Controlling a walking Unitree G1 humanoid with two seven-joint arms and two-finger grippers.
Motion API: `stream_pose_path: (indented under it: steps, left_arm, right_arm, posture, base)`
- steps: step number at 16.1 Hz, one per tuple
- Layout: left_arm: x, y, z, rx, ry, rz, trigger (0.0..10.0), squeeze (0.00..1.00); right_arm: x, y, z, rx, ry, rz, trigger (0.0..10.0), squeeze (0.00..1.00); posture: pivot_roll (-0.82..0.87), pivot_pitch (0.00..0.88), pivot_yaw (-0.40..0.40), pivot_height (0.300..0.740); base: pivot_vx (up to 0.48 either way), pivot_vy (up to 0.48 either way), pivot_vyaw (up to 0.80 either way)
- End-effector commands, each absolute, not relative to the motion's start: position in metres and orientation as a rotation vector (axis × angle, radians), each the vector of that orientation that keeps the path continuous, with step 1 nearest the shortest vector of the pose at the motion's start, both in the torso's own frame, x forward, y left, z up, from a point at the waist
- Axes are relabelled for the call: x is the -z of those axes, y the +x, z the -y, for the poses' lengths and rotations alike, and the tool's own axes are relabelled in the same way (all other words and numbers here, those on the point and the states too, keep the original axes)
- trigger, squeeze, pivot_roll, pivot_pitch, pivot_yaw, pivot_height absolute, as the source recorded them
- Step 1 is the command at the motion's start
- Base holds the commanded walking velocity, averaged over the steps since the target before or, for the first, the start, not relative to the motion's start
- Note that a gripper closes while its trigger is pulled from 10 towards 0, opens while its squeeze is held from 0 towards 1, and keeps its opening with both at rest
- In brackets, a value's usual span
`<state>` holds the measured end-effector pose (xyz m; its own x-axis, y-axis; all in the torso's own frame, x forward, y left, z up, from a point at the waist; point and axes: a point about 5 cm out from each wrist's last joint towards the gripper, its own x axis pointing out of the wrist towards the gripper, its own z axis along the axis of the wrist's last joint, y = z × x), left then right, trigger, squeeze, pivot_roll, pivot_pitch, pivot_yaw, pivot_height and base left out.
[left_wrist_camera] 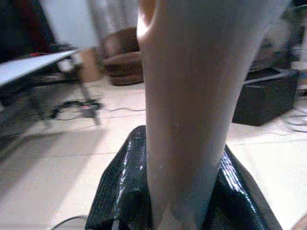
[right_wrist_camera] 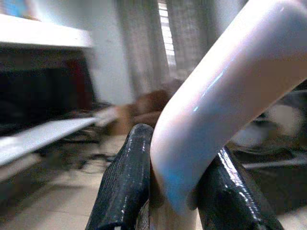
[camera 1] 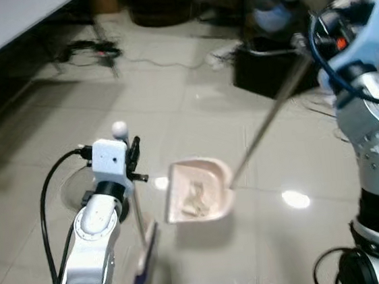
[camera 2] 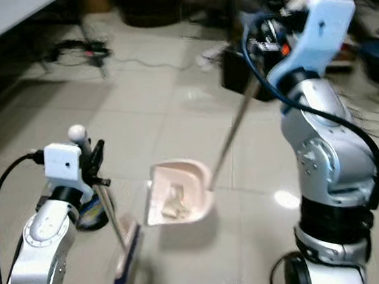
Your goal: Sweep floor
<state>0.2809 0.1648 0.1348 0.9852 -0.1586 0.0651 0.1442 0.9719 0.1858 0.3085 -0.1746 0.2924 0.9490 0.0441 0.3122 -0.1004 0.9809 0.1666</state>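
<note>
At the far left a white tabletop edge point(camera 1: 8, 25) runs along the wall, with a tangle of black cables point(camera 1: 88, 52) on the pale glossy tiled floor point(camera 1: 172, 110) beneath it. Nearer, the left gripper point(camera 1: 135, 162) pinches the thin pale handle of a small hand broom point(camera 1: 140, 218). In the left wrist view its black fingers point(left_wrist_camera: 120, 191) press against either side of that handle. The broom hangs upright, and its white-and-blue brush head point(camera 1: 146, 258) sits low over the tiles just left of the dustpan.

In the middle, a pale pink plastic dustpan point(camera 1: 198, 190) is held up off the floor with its open mouth facing the broom. A small heap of light crumpled scraps point(camera 1: 194, 199) lies inside it. A long slim metal pole point(camera 1: 269, 123) rises from the pan's rear edge up to the right gripper point(camera 2: 260, 39), whose black fingers point(right_wrist_camera: 124, 191) are clamped around the pole's curved white grip.

Further right stand a black box-like bin point(camera 1: 270, 69) and loose cords on the tiles.

The sweeping looks well advanced, since the debris is already gathered in the pan and the tiles around it appear free of litter, though blur hides fine crumbs. What likely remains is carrying the pan away and emptying it.
</note>
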Motion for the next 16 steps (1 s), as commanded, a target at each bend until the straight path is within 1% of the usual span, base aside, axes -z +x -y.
stream_pose_path:
  steps: [1, 4, 6, 13, 14, 16]
  left_arm:
    - [-0.1465, 0.2792, -0.1718, 0.119, 0.221, 0.140, 10.0, 0.00]
    - [-0.1473, 0.2787, -0.1731, 0.111, 0.224, 0.144, 10.0, 0.00]
    - [-0.1472, 0.2785, -0.1740, 0.109, 0.225, 0.144, 10.0, 0.00]
    - [-0.1455, 0.2782, -0.1771, 0.084, 0.226, 0.137, 10.0, 0.00]
    - [-0.1454, 0.2781, -0.1775, 0.081, 0.226, 0.137, 10.0, 0.00]
    - [-0.1454, 0.2781, -0.1774, 0.079, 0.224, 0.138, 10.0, 0.00]
  right_arm:
    - [-0.3040, 0.3092, 0.1704, -0.097, 0.238, 0.359, 10.0, 0.00]
    - [-0.3083, 0.3124, 0.1729, -0.077, 0.290, 0.374, 10.0, 0.00]
    - [-0.3102, 0.3148, 0.1757, -0.048, 0.325, 0.385, 10.0, 0.00]
    - [-0.3127, 0.3170, 0.1714, -0.058, 0.301, 0.391, 10.0, 0.00]
    - [-0.3127, 0.3176, 0.1702, -0.061, 0.292, 0.387, 10.0, 0.00]
    - [-0.3127, 0.3188, 0.1695, -0.062, 0.287, 0.386, 10.0, 0.00]
  posture:
    - [-0.02, 0.052, 0.069, 0.740]
    - [-0.01, 0.053, 0.067, 0.740]
    - [-0.01, 0.052, 0.065, 0.740]
    - [-0.01, 0.054, 0.064, 0.740]
    - [0.00, 0.053, 0.062, 0.740]
    - [0.00, 0.051, 0.060, 0.740]
  base:
    - [0.341, 0.000, 0.80]
    - [0.358, 0.000, 0.80]
    - [0.360, 0.000, 0.00]
    - [0.390, 0.000, 0.00]
    - [0.401, 0.000, 0.41]
    - [0.409, 0.000, 0.80]
